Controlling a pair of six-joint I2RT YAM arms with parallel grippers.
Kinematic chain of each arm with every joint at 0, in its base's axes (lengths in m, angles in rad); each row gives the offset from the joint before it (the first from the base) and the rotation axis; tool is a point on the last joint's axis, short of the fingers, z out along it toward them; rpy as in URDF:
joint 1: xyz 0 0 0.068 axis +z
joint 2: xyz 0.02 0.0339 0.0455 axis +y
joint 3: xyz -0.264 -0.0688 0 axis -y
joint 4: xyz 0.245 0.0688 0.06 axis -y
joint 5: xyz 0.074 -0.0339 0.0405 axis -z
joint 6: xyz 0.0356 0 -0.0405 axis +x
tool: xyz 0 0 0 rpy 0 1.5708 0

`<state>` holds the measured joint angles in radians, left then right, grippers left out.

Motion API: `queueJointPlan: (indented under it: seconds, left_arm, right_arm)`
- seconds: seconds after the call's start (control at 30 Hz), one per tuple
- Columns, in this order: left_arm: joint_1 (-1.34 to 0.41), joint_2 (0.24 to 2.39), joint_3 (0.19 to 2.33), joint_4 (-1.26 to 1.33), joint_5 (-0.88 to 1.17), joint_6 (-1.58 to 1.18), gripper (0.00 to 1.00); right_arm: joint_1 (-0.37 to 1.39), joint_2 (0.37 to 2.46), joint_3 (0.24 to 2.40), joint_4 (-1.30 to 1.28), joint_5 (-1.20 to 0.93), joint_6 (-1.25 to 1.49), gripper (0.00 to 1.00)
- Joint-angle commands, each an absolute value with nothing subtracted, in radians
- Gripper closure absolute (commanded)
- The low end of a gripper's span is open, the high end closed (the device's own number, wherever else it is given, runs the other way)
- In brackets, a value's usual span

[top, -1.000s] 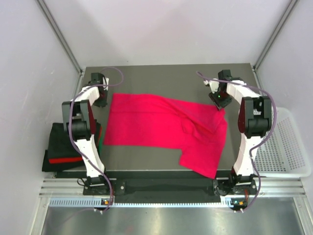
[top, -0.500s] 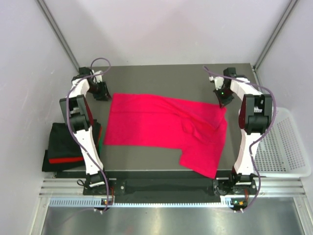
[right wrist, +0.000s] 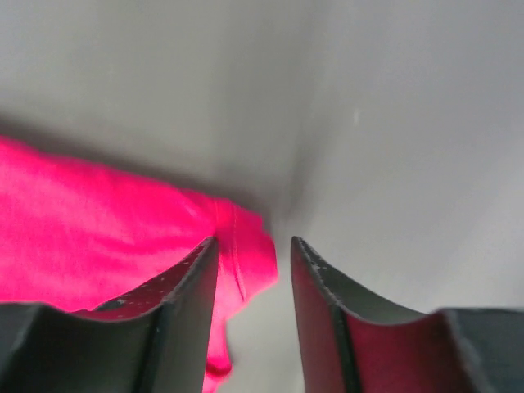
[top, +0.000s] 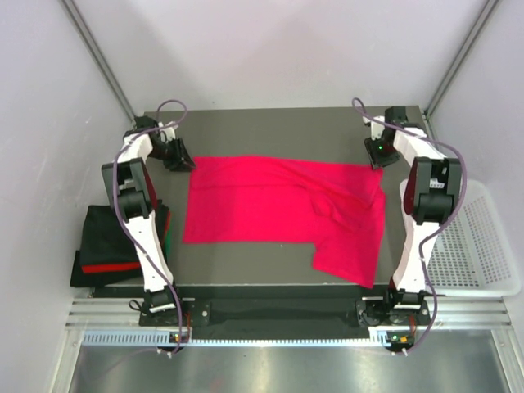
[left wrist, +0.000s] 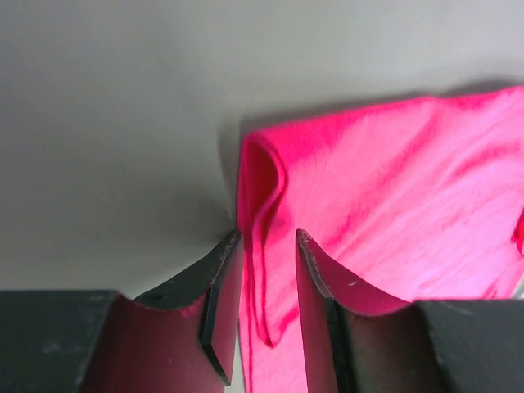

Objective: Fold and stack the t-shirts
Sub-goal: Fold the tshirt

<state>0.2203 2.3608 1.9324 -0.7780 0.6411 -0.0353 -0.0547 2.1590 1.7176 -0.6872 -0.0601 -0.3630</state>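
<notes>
Magenta-red cloth fills most of the dark grey table (top: 270, 131): one short-sleeved magenta-red t-shirt (top: 282, 209) lies spread flat across the middle. Its far edge runs nearly straight from side to side. A flap at 5 o'clock reaches toward the near edge, close beside the right arm's upright link.

On the table at 8 o'clock sits the pile of folded shirts (top: 110, 246). It is mostly black, with a red band and a sliver of green showing, and the left arm's upper link partly hides it. At 4 o'clock, beyond the right arm, a white mesh basket (top: 483, 246) stands against the wall. Purple cables (top: 164, 110) loop over both arms, but nothing lies across the shirt itself.

The left gripper (top: 182, 160) is at the shirt's 10 o'clock corner. From the wrist, its (left wrist: 268, 246) two dark fingers are part open with the rolled hem running between them. The cloth is lifted slightly, with a shadow beneath, but it isn't pinched on that corner.

The right gripper (top: 378, 155) is at the 2 o'clock corner. In its own view (right wrist: 252, 250) the seamed corner sits between the fingers against the left one, and a strip of bare table shows beside the other. It is open at the corner too.
</notes>
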Motion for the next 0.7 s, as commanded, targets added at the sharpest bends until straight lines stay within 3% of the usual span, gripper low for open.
queueJointPlan:
  seconds: [0.0, 0.2, 0.67]
  left_arm:
    - [0.229, 2.241, 1.855, -0.749, 0.693, -0.051, 0.63]
    - [0.224, 2.142, 1.744, -0.693, 0.721, -0.049, 0.62]
    - [0.163, 2.074, 1.589, -0.681, 0.696, 0.025, 0.63]
  right_arm:
    - [-0.064, 1.988, 1.687, -0.655, -0.038, -0.356, 0.57]
    - [-0.063, 1.905, 1.620, -0.704, -0.048, -0.364, 0.57]
    - [-0.061, 2.078, 1.681, -0.818, -0.009, -0.370, 0.58]
